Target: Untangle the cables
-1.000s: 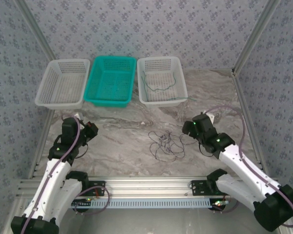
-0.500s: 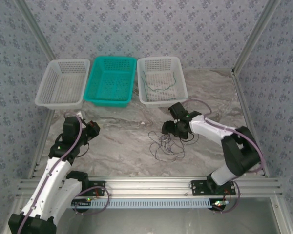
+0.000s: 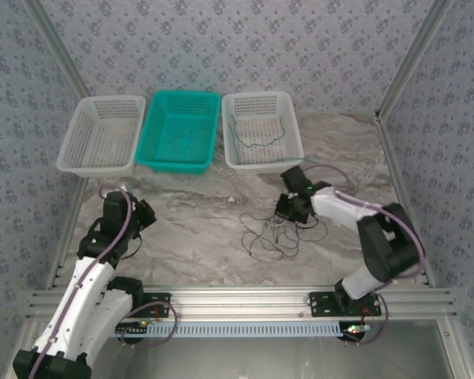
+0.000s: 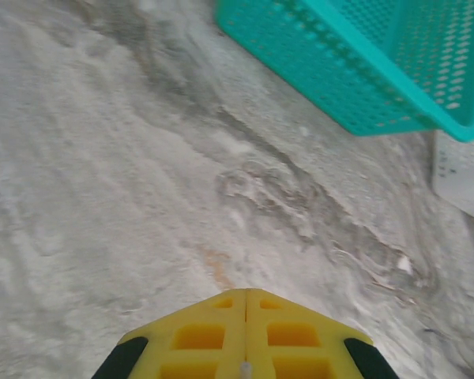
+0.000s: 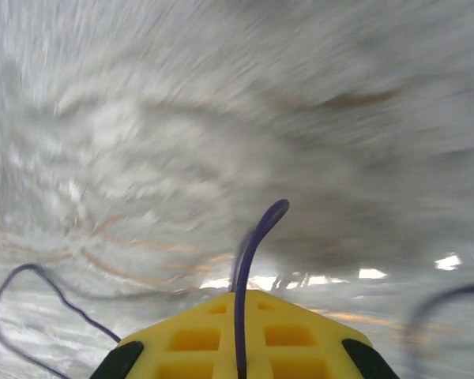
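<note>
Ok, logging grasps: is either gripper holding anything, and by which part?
The right gripper is shut on a dark purple cable, a strand at the edge of the tangle; the left gripper, shut, holds nothing.

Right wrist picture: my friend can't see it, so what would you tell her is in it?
The yellow right gripper is shut on a thin dark purple cable, which rises from between its fingers and curls over at the top. Behind lies a blurred grey marbled table, with a purple loop of cable trailing at the lower left.
</note>
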